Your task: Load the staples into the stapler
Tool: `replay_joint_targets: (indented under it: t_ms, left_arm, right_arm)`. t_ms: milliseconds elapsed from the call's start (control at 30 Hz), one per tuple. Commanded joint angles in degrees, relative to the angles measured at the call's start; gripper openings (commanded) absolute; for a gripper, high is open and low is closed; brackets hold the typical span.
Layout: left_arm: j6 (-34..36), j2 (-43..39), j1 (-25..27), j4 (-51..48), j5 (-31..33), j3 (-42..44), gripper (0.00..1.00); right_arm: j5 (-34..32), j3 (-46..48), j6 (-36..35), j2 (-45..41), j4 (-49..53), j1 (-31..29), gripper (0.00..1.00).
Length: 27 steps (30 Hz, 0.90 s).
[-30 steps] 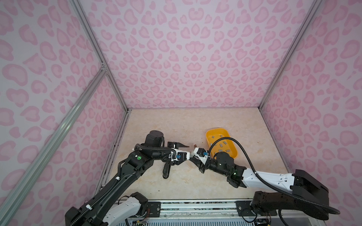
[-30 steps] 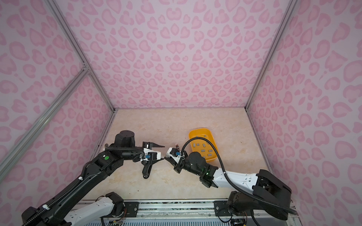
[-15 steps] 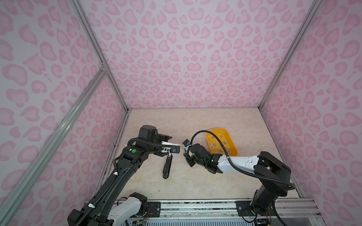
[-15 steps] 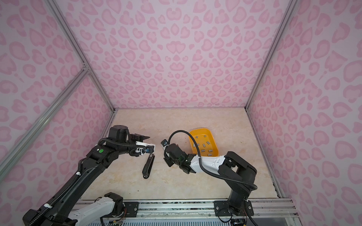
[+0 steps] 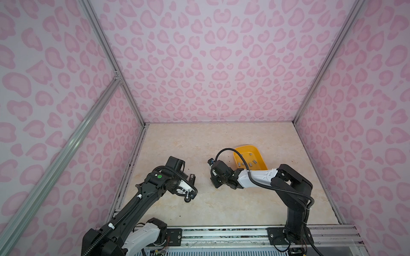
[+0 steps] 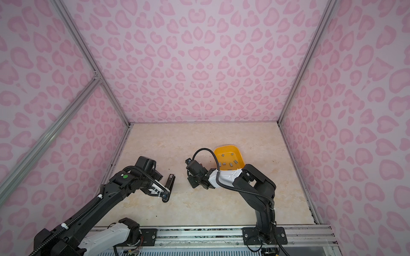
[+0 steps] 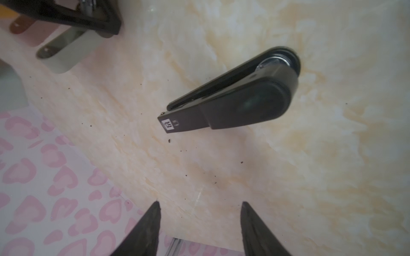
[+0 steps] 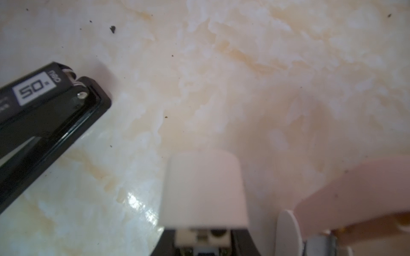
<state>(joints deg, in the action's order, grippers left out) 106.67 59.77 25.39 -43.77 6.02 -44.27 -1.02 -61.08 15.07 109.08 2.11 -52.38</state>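
1. Left gripper (image 7: 199, 206): close on the left of the stapler. Its fingers (image 7: 146, 228) are spread roughly halfway with nothing between them, and the tips are clear of the stapler.
2. Stapler (image 6: 170, 180): black, lying on the marbled counter (image 6: 199, 210). It has a white label at the end toward the back wall. Nothing grips it.
3. Right gripper (image 6: 193, 185): right of the stapler, near but apart from it, pointing down at the counter. The dark fingers (image 8: 204, 188) are narrowly parted, and a pale, blocky thing is held in the gap.
4. Yellow tray (image 6: 240, 155): well to the right of the stapler and farther back, partly behind the right arm.
5. Staples (image 6: 229, 164): several short grey strips, loose inside the yellow tray and well apart from the stapler.
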Motion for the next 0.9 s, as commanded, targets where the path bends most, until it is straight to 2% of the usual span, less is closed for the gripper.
replay_joint_targets:
  t_ms: [0,233,367,867]
  left_arm:
    - [4.33,-0.22,2.01,0.38,2.35,1.11,0.59]
    - [4.68,1.42,7.8,0.57,3.68,1.83,0.59]
    - [5.99,3.0,9.67,1.5,5.29,2.82,0.58]
    - [6.9,6.39,14.98,3.25,5.63,5.6,0.57]
  right_arm:
    - [0.4,-0.57,0.33,0.78,1.7,0.11,0.19]
    - [0.23,0.48,-0.88,-1.5,0.98,0.0,0.4]
    - [-0.61,1.56,-1.71,-3.63,0.37,-0.39,0.47]
    - [-3.34,5.3,-3.49,-10.24,-2.24,-1.0,0.5]
